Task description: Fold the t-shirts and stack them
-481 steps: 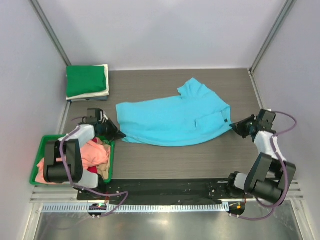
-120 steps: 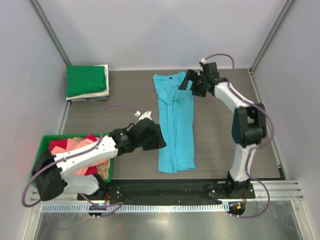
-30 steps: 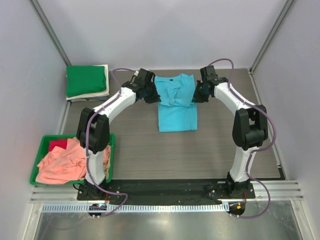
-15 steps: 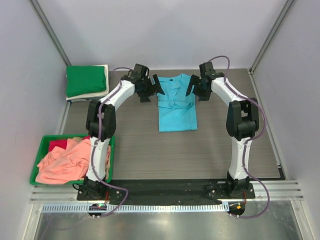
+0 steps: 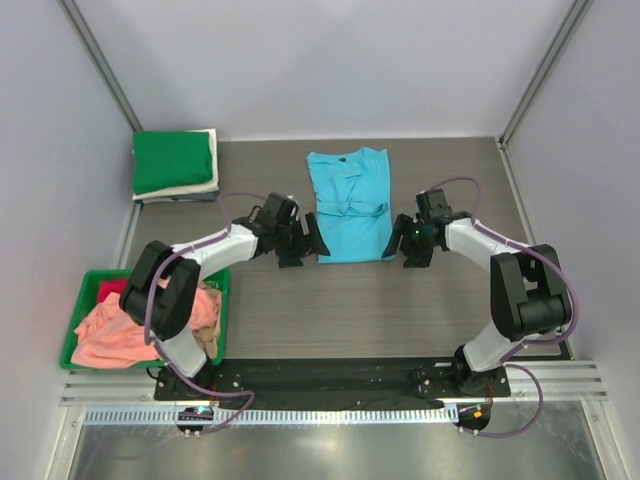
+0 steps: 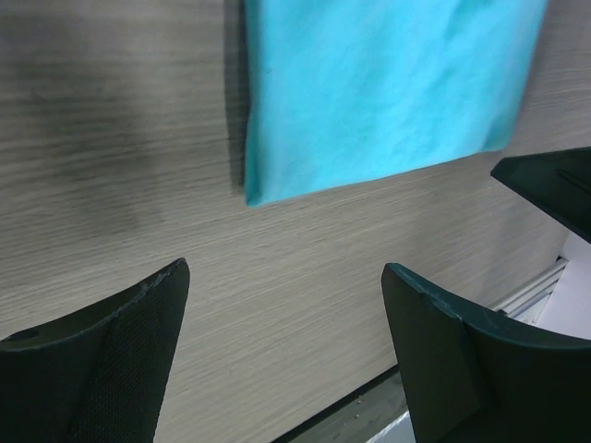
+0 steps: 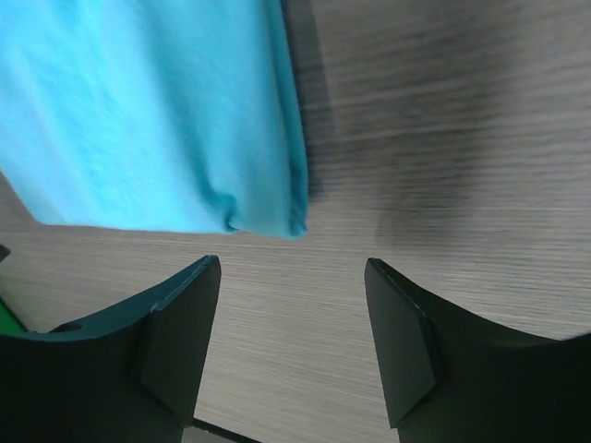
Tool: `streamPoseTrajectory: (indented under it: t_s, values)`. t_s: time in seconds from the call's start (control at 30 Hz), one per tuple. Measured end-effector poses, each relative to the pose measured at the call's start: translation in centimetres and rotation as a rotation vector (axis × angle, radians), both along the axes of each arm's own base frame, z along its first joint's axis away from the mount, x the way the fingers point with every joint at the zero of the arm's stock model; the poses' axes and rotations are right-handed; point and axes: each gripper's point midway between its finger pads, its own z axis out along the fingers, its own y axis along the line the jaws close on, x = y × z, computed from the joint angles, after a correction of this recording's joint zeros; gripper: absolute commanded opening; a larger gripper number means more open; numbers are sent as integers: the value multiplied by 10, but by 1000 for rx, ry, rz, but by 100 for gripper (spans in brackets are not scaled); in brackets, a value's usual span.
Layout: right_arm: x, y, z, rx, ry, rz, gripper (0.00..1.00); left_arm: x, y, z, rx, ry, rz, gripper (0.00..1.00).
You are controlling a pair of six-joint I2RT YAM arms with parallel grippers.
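The sky-blue t-shirt (image 5: 348,205) lies folded into a small rectangle at the table's middle back, collar end away from me. My left gripper (image 5: 312,243) stands open just off its near left corner, touching nothing. My right gripper (image 5: 403,240) stands open off the near right corner, also with nothing in it. The left wrist view has the shirt's near corner (image 6: 388,92) ahead of the open gripper (image 6: 284,272). In the right wrist view the other near corner (image 7: 148,111) lies ahead of the open gripper (image 7: 294,268). A folded green shirt (image 5: 172,160) tops a cream one (image 5: 203,187) at the back left.
The green bin (image 5: 225,300) sits at the near left, holding a crumpled salmon-pink shirt (image 5: 130,325), a red one (image 5: 112,290) and a tan one (image 5: 205,340). Grey walls enclose the table on three sides. A black rail (image 5: 330,375) runs along the near edge.
Both grippers have let go of the blue shirt at its far end, opened, and drawn back toward me to its near corners. The shirt stays folded in place.
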Motion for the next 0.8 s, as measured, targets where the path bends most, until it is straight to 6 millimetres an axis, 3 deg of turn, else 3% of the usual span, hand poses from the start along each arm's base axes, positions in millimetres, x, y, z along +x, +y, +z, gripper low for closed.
streamPoseTrajectory:
  t_s: [0.17, 0.33, 0.43, 0.47, 0.53, 0.6, 0.67, 0.8]
  values:
    - [-12, 1, -17, 15, 29, 5, 65, -13, -5, -39, -6, 66, 22, 83]
    - [3, 6, -20, 35, -4, 3, 57, 3, -18, -37, -68, 26, 44, 79]
    - [11, 9, -21, 47, -19, 0, 42, 10, -26, -38, -92, 12, 50, 67]
    - [13, 10, -23, 48, -22, -2, 31, 12, -28, -39, -101, 12, 52, 57]
    - [15, 10, -26, 48, -21, -4, 20, 14, -32, -41, -108, 8, 54, 46]
    - [15, 10, -28, 46, -15, -6, 5, 14, -36, -46, -114, 16, 56, 26]
    - [15, 9, -29, 45, -17, -8, 1, 13, -39, -50, -119, 19, 54, 9]
    - [16, 7, -28, 41, -16, -14, 1, 12, -43, -54, -118, 25, 43, 0]
